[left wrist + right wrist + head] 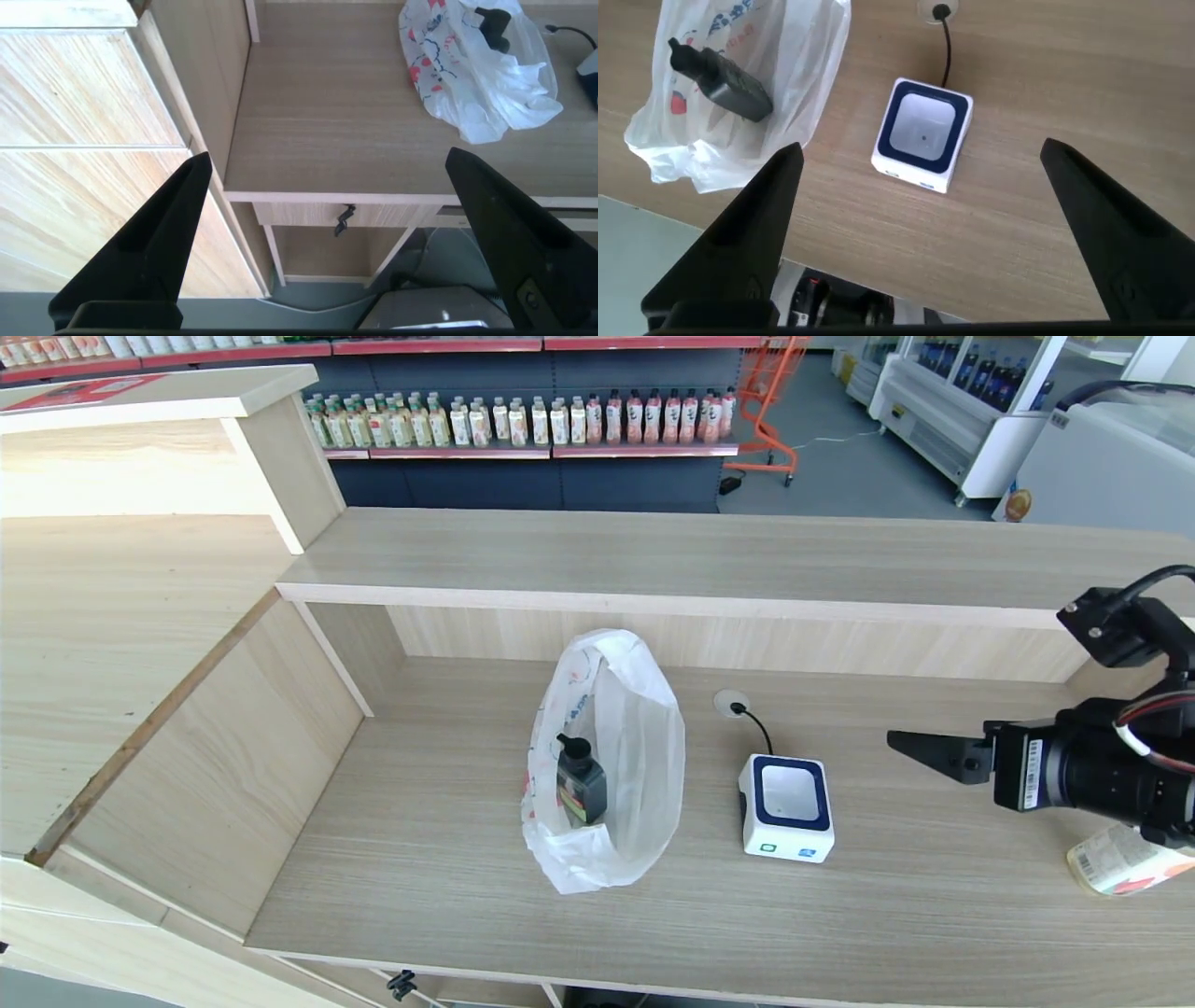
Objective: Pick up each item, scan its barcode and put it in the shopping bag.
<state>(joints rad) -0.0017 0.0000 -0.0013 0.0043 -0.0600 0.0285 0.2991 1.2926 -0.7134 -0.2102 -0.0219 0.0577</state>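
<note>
Shopping bag [644,747] territory first: we face a shop aisle, with long shelves of bottles [523,420] behind, white freezer cabinets [971,411] far right and an orange rack [775,401] between them. Before us runs a pale wooden counter [467,896] with a raised ledge at the back. The bag (thin white plastic, mouth gaping) stands near the counter's middle, and a dark bottle [581,782] stands inside it. Just right of the bag sits the white scanner [787,805], its cable running to a hole [731,702] behind. A pale labelled bottle [1120,861] lies at the counter's right edge, under our right arm. Our right gripper [922,147] hangs to the right of the scanner, fingers spread wide and holding nothing. Our left gripper [329,157] hangs in front of the counter's left part, likewise spread and bare.
</note>
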